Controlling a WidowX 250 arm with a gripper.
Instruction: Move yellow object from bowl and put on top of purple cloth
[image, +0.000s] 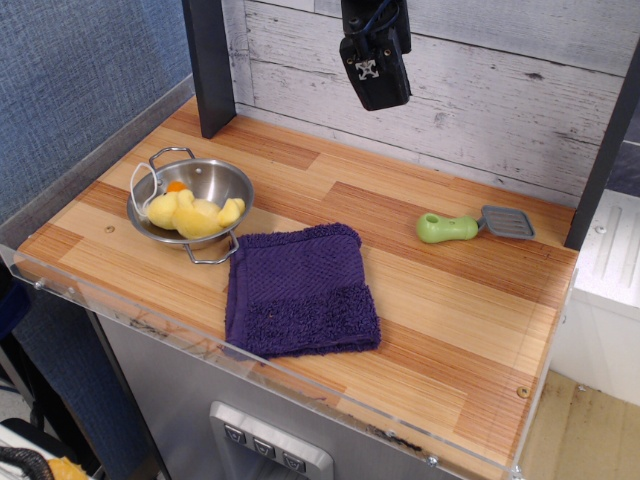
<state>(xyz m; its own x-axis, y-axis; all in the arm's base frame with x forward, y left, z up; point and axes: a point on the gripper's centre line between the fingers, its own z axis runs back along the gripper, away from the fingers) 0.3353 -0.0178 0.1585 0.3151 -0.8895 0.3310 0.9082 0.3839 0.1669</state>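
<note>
Gripper (375, 88) hangs high above the table's back, pointing down; I cannot tell if it is apart. Yellow duck (192, 213) lies in the bowl (222, 177) beside the purple cloth (298, 289).

Duck (193, 213) in bowl (222, 177), purple cloth (298, 290) beside, gripper (374, 72) up high.
</note>
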